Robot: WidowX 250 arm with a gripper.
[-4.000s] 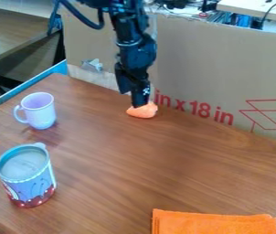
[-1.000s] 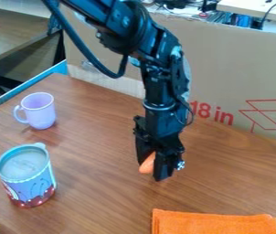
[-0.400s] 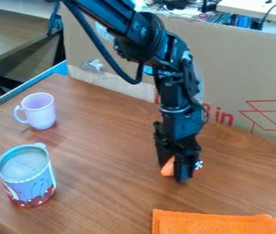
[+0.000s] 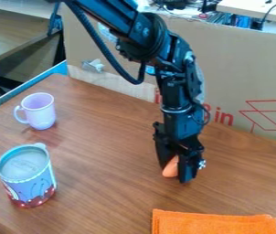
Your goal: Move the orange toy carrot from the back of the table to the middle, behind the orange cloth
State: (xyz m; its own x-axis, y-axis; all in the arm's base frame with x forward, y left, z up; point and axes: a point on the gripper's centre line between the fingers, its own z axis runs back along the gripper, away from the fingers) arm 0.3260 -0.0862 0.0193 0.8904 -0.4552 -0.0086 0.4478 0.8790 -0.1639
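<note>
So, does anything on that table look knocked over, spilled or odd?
Nothing stands out: the lilac mug and patterned mug stand upright, the orange cloth lies flat, and no spill shows. The gripper has an orange object between its fingers.

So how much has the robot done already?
Moving the orange lump looks mostly done: it has come away from the cardboard. Now it's at the gripper, low by the table. Probably left: setting it free and backing away, since the gripper is right there around it.
</note>
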